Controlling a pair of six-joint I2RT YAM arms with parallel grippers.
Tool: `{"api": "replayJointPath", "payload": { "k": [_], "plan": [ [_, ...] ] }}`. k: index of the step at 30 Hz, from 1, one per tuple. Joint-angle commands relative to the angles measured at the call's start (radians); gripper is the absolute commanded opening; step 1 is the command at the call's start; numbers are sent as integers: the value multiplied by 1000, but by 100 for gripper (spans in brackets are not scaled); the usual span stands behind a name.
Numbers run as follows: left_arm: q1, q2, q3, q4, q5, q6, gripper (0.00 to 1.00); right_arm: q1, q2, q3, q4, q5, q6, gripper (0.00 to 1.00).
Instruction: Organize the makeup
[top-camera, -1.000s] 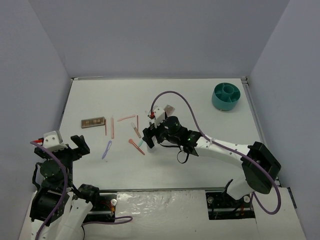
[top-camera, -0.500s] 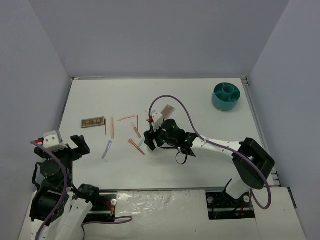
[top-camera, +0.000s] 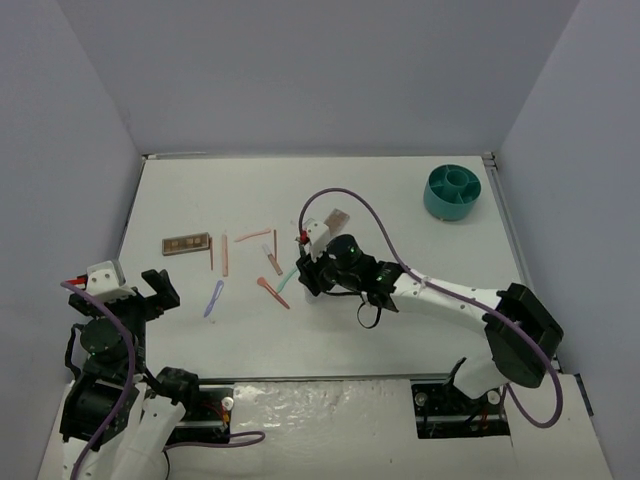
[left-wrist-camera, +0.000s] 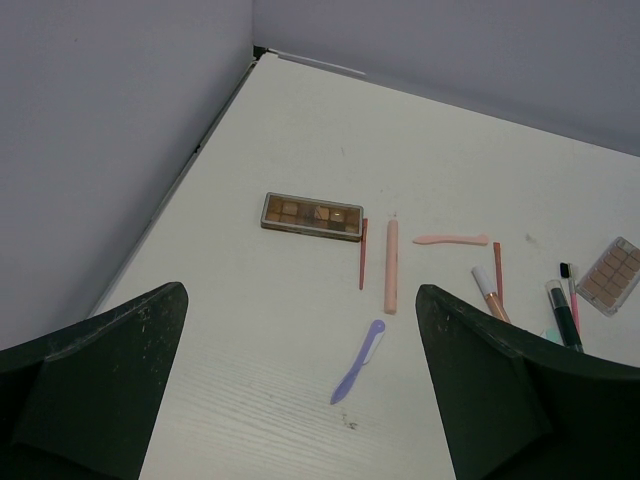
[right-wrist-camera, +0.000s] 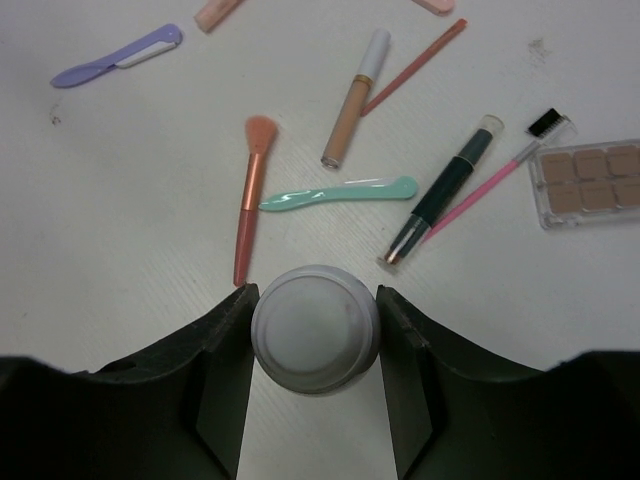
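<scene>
My right gripper (right-wrist-camera: 315, 296) is shut on a small white bottle (right-wrist-camera: 315, 328) that it is carrying, one finger pressed against each side. Just beyond it lie a mint applicator (right-wrist-camera: 340, 192), an orange brush (right-wrist-camera: 250, 195), a dark tube (right-wrist-camera: 445, 188) and a brown-pink palette (right-wrist-camera: 592, 185). From above, the right gripper (top-camera: 305, 272) hides the bottle. A lilac applicator (left-wrist-camera: 360, 360), a pink stick (left-wrist-camera: 391, 265) and another palette (left-wrist-camera: 311, 215) lie further left. My left gripper (left-wrist-camera: 300, 300) hangs open above the table's near left, holding nothing.
A teal round tub (top-camera: 452, 192) with compartments stands at the back right corner. Grey walls close the table on three sides. The right arm's purple cable (top-camera: 350, 195) loops over the middle of the table.
The right gripper's jaws have closed in from wide open onto the white bottle. The left arm has not moved.
</scene>
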Motion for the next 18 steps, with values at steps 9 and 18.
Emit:
{"api": "replayJointPath", "payload": {
  "k": [9,18],
  "plan": [
    [0,18,10,44,-4,-11,97,-358,-197,338,-123,432,-72,0],
    [-2,0,4,49,2,-8,97,-835,-39,495,-114,246,92,0]
  ]
}}
